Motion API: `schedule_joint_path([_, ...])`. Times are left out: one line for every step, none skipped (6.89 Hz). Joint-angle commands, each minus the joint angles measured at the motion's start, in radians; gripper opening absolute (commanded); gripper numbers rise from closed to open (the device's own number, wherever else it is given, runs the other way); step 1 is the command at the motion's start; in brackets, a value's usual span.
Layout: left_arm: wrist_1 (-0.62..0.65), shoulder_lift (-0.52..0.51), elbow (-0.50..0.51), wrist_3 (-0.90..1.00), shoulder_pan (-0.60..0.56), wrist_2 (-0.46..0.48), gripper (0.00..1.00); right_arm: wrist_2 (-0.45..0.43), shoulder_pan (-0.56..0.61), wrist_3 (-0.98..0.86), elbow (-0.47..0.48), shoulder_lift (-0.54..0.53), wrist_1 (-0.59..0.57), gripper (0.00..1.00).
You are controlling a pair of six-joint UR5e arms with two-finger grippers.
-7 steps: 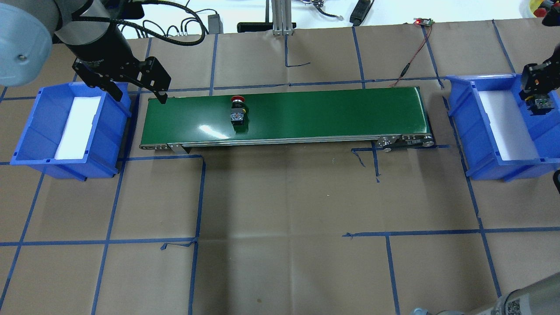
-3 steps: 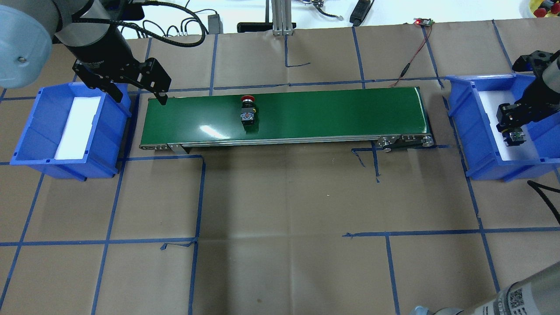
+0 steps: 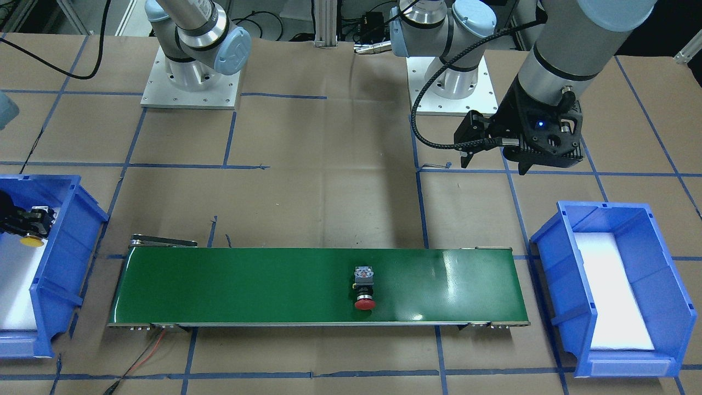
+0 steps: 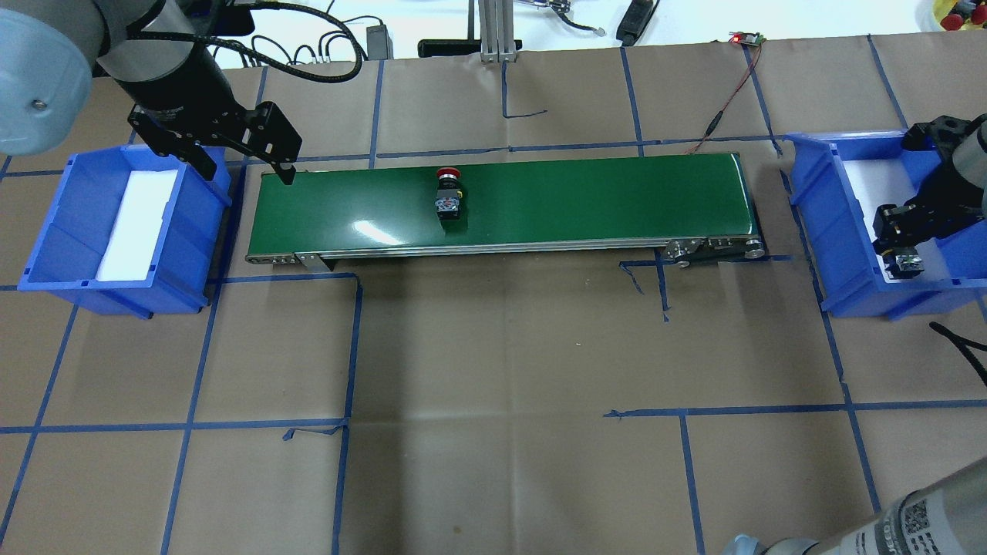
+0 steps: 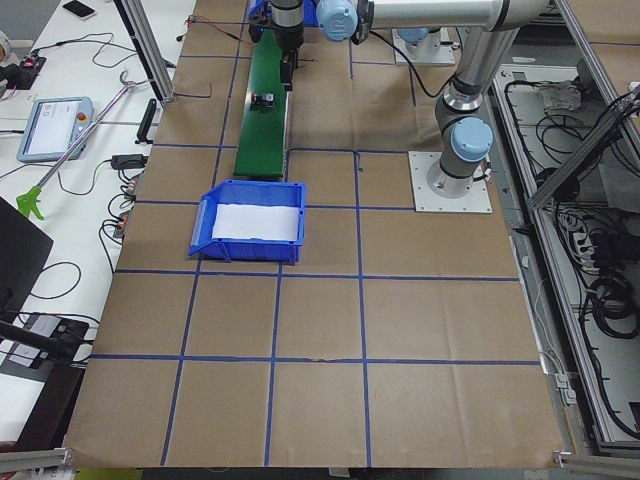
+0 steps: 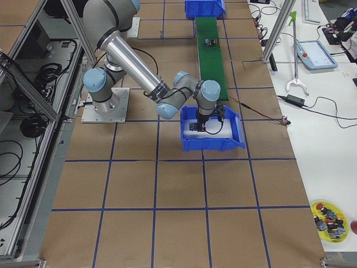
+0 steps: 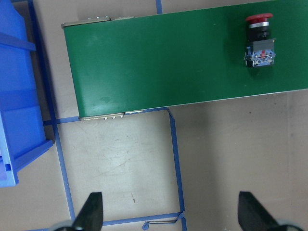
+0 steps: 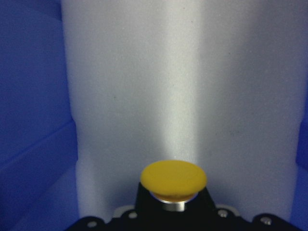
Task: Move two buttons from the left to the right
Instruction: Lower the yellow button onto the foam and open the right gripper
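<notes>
**Q:** Entry one, the step in hand. What do you do with the yellow button (image 8: 173, 177)?

**A:** You set it down. The right gripper (image 4: 898, 240) is clamped on it, low inside the right bin (image 4: 837, 231) at the table's right edge, cap over the white foam liner (image 8: 144, 72). Lower until the button is just above the foam, then part the fingers. Released from higher up, it could roll on that round cap. Then lift straight up, clear of the bin wall.

**Q:** Entry two, the red button (image 4: 448, 196)?

**A:** It lies on its side on the green conveyor belt (image 4: 578, 200), which runs along the table's far edge. It sits left of the belt's middle, cap toward the far edge. Neither gripper touches it. I judge you take it at the belt's right end.

**Q:** Entry three, the arms?

**A:** The right arm reaches over the bin, gripper pointing down into it. The left gripper (image 4: 245, 166) has its fingers spread wide and holds nothing. It hovers over the belt's left end, just beside the left bin (image 4: 46, 231).
</notes>
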Motion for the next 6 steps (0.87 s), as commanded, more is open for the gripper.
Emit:
schedule_joint_path([0.000, 0.000, 0.001, 0.000, 0.000, 0.000, 1.00, -0.011, -0.002, 0.003, 0.013, 0.010, 0.001, 0.28])
schedule_joint_path([0.000, 0.000, 0.001, 0.000, 0.000, 0.000, 1.00, -0.019, -0.002, 0.003, 0.012, 0.013, 0.000, 0.62])
schedule_joint_path([0.000, -0.001, 0.001, 0.000, 0.000, 0.000, 1.00, -0.019, -0.002, 0.003, 0.010, 0.013, -0.002, 0.76])
schedule_joint_path([0.000, -0.001, 0.001, 0.000, 0.000, 0.000, 1.00, -0.019, -0.002, 0.003, 0.009, 0.013, 0.000, 0.80])
schedule_joint_path([0.000, -0.001, 0.003, -0.002, 0.000, 0.000, 1.00, -0.019, -0.002, 0.004, 0.004, 0.013, 0.000, 0.80])
schedule_joint_path([0.000, -0.001, 0.003, -0.002, 0.000, 0.000, 1.00, -0.021, -0.002, 0.006, -0.007, 0.004, 0.000, 0.80])
